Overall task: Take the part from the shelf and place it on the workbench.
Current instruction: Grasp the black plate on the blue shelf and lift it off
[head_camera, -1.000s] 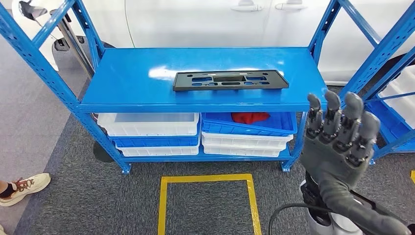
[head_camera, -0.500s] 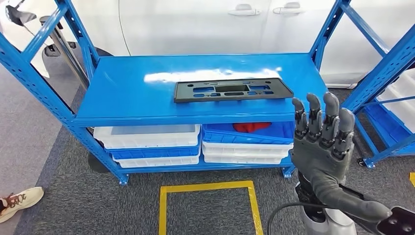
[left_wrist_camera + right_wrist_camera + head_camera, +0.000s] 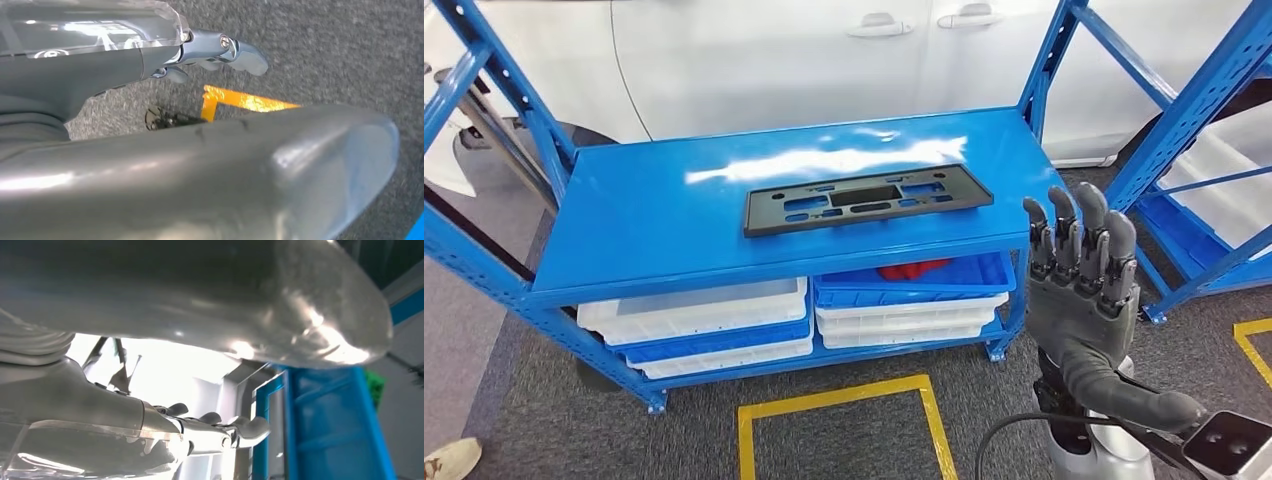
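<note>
The part, a flat black plastic plate with cut-outs [image 3: 867, 197], lies on the top board of a blue steel shelf [image 3: 644, 235], towards its right half. My right hand [image 3: 1079, 290] is raised in front of the shelf's right post, fingers straight up and apart, holding nothing. It stays below and to the right of the part, not touching it. The right wrist view has the same hand [image 3: 200, 432] against blue rack posts. In the left wrist view my left hand [image 3: 150, 155] hangs over grey carpet, fingers loosely out and holding nothing.
Under the top board sit stacked white and blue trays [image 3: 694, 312], and a blue bin [image 3: 959, 280] holds something red [image 3: 912, 269]. A yellow tape square [image 3: 834, 398] marks the carpet. Another blue rack [image 3: 1204, 150] stands right, a white car [image 3: 774, 60] behind. A person's shoe [image 3: 449, 460] shows bottom left.
The whole picture has shifted: the shelf now sits lower and further left, so the camera has moved. My right hand stays raised with its fingers out, a little further left in the picture.
</note>
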You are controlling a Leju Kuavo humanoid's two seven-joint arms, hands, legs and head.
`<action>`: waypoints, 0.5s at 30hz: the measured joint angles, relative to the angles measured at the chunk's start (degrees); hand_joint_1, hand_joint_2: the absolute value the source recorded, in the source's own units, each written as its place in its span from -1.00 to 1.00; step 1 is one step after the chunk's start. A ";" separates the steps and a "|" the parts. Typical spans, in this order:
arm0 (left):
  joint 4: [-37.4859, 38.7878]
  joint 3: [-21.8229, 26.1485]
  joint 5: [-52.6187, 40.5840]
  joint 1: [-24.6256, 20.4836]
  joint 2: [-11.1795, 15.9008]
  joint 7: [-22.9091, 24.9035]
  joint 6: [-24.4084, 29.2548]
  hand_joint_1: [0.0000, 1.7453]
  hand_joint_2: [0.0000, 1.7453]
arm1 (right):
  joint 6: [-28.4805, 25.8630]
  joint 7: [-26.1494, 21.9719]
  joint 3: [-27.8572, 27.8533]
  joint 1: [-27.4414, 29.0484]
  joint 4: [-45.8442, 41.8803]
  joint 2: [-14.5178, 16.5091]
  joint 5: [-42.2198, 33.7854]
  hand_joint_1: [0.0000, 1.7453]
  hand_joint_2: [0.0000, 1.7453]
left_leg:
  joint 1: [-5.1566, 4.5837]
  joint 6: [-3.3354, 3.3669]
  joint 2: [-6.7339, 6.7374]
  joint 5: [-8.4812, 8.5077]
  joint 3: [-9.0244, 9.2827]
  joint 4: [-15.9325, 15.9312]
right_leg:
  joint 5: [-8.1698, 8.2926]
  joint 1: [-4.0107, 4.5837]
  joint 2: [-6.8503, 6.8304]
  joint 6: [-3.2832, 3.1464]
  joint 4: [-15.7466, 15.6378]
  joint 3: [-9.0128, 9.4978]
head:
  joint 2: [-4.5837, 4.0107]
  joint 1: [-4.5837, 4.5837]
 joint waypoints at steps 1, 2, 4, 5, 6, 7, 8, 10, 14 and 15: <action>0.00 -0.01 0.03 -0.11 0.03 -0.01 -0.01 -1.00 -1.00 | -0.47 0.00 0.01 -0.09 0.17 0.04 0.21 -1.00 -1.00 | 0.14 -0.27 -0.73 -0.81 -0.83 1.91 | -0.13 -0.21 0.29 -0.19 -0.14 0.52 | 0.00 0.00; 0.00 -0.01 0.08 -0.17 0.07 -0.02 -0.01 -1.00 -1.00 | -0.87 -0.01 0.05 -0.14 0.38 0.10 0.43 -1.00 -1.00 | 0.34 -0.54 -1.54 -2.01 -2.46 4.79 | -0.34 -0.35 0.54 -0.33 -0.24 0.92 | 0.00 -0.01; 0.00 -0.01 0.14 -0.05 0.07 -0.06 0.00 -1.00 -1.00 | -1.49 0.00 0.25 -0.08 0.89 0.21 0.91 -1.00 -1.00 | 0.67 -1.09 -2.43 -4.84 -6.97 11.50 | -1.00 -0.47 1.17 -0.44 -0.22 1.46 | 0.00 -0.01; 0.00 -0.01 0.16 0.09 0.07 -0.08 0.02 -1.00 -1.00 | -1.68 0.00 0.39 0.04 1.19 0.23 1.11 -1.00 -1.00 | 0.80 -1.28 -2.54 -5.53 -8.81 13.51 | -1.37 -0.50 1.50 -0.39 -0.20 1.84 | 0.00 -0.01; 0.00 0.00 0.16 0.22 0.07 -0.10 0.03 -1.00 -1.00 | -1.80 0.00 0.52 0.12 1.44 0.24 1.25 -1.00 -1.00 | 0.87 -1.38 -2.57 -5.10 -9.87 13.71 | -1.79 -0.56 1.83 -0.30 -0.19 2.33 | 0.00 -0.01; 0.00 0.00 0.16 0.31 0.08 -0.12 0.03 -1.00 -1.00 | -1.81 -0.01 0.62 0.16 1.66 0.24 1.34 -1.00 -1.00 | 0.91 -1.36 -2.58 -3.44 -9.97 11.90 | -2.25 -0.62 2.10 -0.15 -0.18 2.96 | 0.00 -0.01; 0.00 0.00 0.16 0.34 0.09 -0.14 0.04 -1.00 -1.00 | -1.82 0.00 0.68 0.18 1.83 0.24 1.42 -1.00 -1.00 | 0.94 -1.24 -2.58 -0.76 -9.28 8.43 | -2.78 -0.69 2.28 0.03 -0.18 3.71 | 0.00 -0.01; 0.00 0.01 0.17 0.40 0.11 -0.16 0.04 -1.00 -1.00 | -1.94 0.00 0.75 0.18 2.15 0.27 1.67 -1.00 -1.00 | 0.79 -0.78 -2.57 3.67 -7.64 1.87 | -3.77 -0.76 2.47 0.51 -0.23 5.00 | 0.00 -0.01; 0.00 0.02 0.20 0.39 0.13 -0.31 0.11 -1.00 -1.00 | -4.00 0.01 1.77 0.09 2.88 0.41 2.84 -1.00 -1.00 | 0.47 0.91 -2.62 4.88 -6.60 -0.87 | -4.68 -0.67 2.59 1.95 0.01 6.01 | 0.00 -0.01; 0.00 0.02 0.21 0.36 0.13 -0.38 0.13 -1.00 -1.00 | -4.71 0.01 2.19 -0.01 3.11 0.40 3.10 -1.00 -1.00 | 0.58 1.25 -2.69 4.83 -6.15 -1.16 | -4.80 -0.71 2.60 2.24 0.57 6.07 | 0.00 -0.01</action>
